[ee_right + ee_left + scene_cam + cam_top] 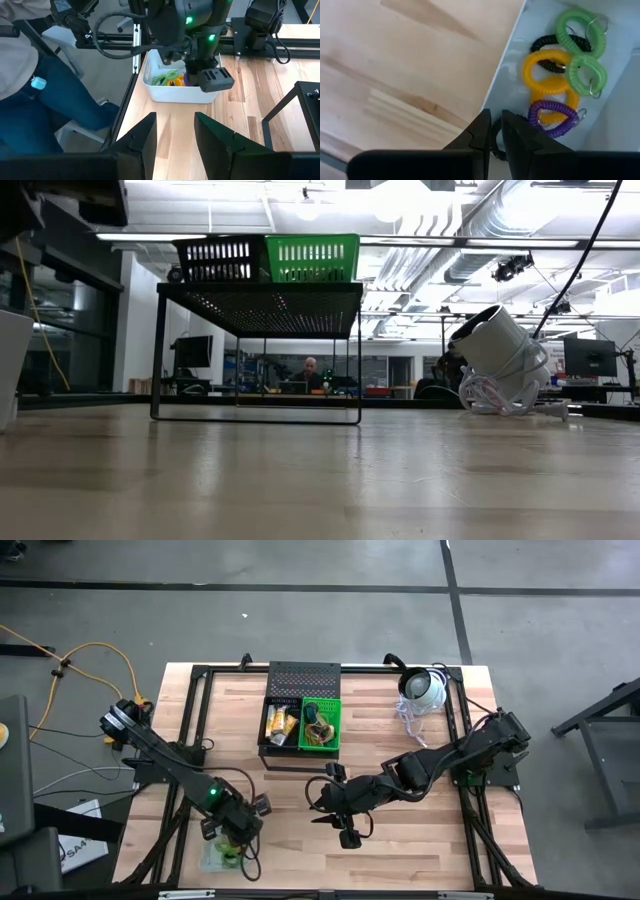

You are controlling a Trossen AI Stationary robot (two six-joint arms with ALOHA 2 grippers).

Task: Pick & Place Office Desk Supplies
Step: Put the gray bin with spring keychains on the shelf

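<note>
A white tray [212, 858] [509, 70] [175, 96] sits at the table's near left corner. It holds coiled loops: green [580, 35], orange [545, 70], purple [552, 117] and black [555, 45]. My left gripper [240, 830] [495, 122] hangs over the tray's edge, its fingers nearly together above another black coiled loop [494, 146]. My right gripper [338, 820] [175, 130] is open above the bare table centre, pointing toward the tray and touching nothing. The low view shows neither gripper. My left gripper is not holding the black coiled loop [493, 142] between its two fingers, coming from above and pointing down. Only a short arc of the coil shows in the narrow gap; the fingers hide the rest. The loop lies in the tray.
A black rack [300, 680] [260, 350] stands at the far middle, carrying a black basket [280, 725] with yellow packets and a green basket [322, 725] [313, 258]. A white dome device [425, 688] [497, 355] with cable lies far right. A person in jeans [45, 100] sits beside the tray's corner.
</note>
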